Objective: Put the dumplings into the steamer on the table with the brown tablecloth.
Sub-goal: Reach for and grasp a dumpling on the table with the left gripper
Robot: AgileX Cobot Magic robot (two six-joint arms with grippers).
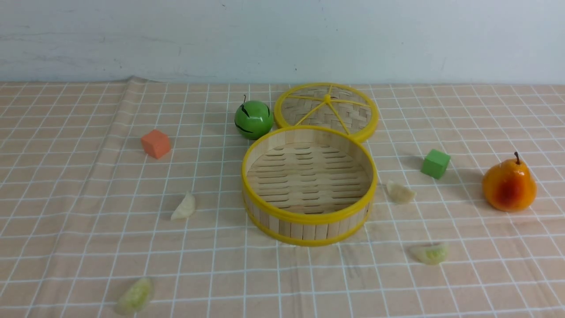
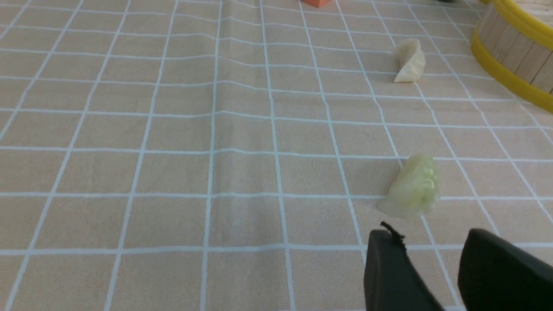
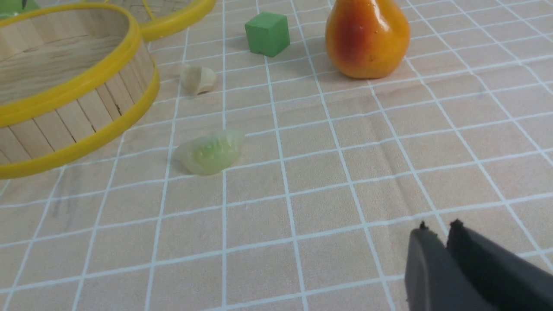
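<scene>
Nothing is done yet: the steamer (image 1: 309, 217) stands bare inside, its slatted floor showing, and all four dumplings lie out on the brown tablecloth (image 1: 66, 176).

My left gripper (image 2: 432, 242) is released, fingers parted with nothing between them. The left green dumpling (image 2: 410, 188) lies just ahead of its tips, close but not touching. The left white dumpling (image 2: 409, 60) is well beyond that, along much the same line, and the steamer's wall is out past the far finger, off to one side.

My right gripper (image 3: 438, 229) is clenched, the two tips nearly together, and grips nothing. The right green dumpling (image 3: 210, 151) sits ahead of it and off to the steamer's side, apart from my fingers. The right white dumpling (image 3: 198, 78) lies farther on, near the steamer's wall. A pear (image 3: 367, 39) and a green cube (image 3: 268, 33) stand well ahead too; I judge neither blocks a reach.

So I judge the whole job is left: four pickups, four drops into the basket. The green one at my left fingertips looks the nearest start.
</scene>
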